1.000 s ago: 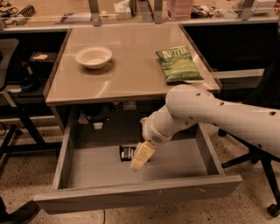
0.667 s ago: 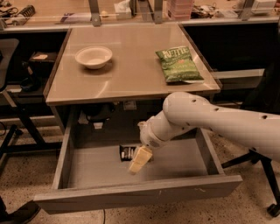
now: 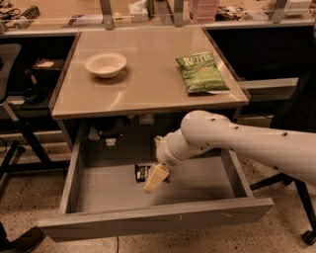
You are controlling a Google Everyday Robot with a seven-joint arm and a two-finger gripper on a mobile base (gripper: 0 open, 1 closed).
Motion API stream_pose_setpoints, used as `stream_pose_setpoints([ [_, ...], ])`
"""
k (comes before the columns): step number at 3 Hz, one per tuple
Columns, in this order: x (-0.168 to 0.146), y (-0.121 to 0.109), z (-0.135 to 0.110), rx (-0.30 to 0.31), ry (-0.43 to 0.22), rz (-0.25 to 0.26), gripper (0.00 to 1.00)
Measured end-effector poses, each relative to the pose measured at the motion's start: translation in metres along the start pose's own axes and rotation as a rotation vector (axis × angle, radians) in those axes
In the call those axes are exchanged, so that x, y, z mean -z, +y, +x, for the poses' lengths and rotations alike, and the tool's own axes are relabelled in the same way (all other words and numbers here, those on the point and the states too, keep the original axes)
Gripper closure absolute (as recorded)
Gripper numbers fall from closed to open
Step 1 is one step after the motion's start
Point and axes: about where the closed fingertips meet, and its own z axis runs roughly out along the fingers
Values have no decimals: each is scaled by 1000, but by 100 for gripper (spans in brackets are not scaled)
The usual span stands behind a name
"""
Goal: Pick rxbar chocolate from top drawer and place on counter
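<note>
The top drawer (image 3: pixel 158 217) stands pulled open under the counter (image 3: pixel 148 84). The rxbar chocolate (image 3: pixel 141 172), a small black wrapper with white lettering, lies flat on the drawer floor near the middle. My gripper (image 3: pixel 155 179) reaches down into the drawer from the right on the white arm (image 3: pixel 237 141). It sits right at the bar's right end and covers part of it.
A white bowl (image 3: pixel 105 63) and a green chip bag (image 3: pixel 201 73) lie on the counter. A cluttered bench with metal posts (image 3: pixel 148 12) runs along the back. A dark chair (image 3: pixel 10 99) stands at the left and another chair base (image 3: pixel 296 188) at the right.
My gripper has shifted slightly left and down toward the rxbar chocolate. The bar, the drawer and the things on the counter have not moved.
</note>
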Motion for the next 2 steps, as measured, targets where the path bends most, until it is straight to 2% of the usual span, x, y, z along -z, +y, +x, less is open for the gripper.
stream_pose_setpoints([
  [2,-16,-7,23,-32,11,25,0],
])
